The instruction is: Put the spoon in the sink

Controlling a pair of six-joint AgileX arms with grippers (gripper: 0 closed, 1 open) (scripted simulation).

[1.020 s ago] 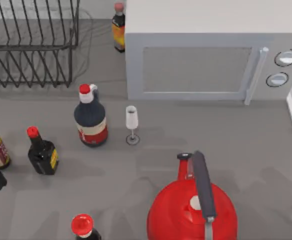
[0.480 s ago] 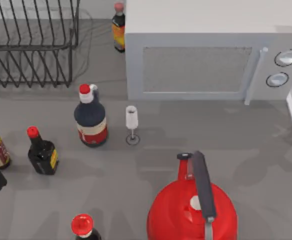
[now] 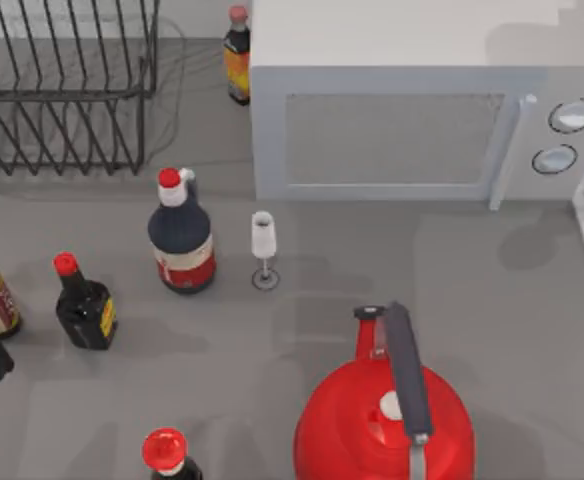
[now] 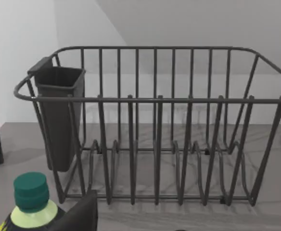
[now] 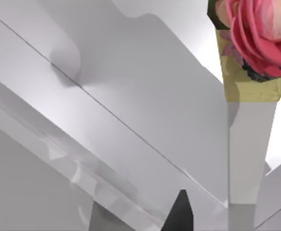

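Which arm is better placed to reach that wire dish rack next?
Left, probably: its wrist view faces the dish rack and its cutlery holder head-on; the right wrist view faces a pink flower.

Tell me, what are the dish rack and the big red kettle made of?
The dish rack looks like thin metal wire with a dark matte coating: slim bent rods you can see through. The red kettle looks like glossy painted or enamelled metal, judging by its smooth shiny body, though it could be plastic. Its dark handle looks matte.
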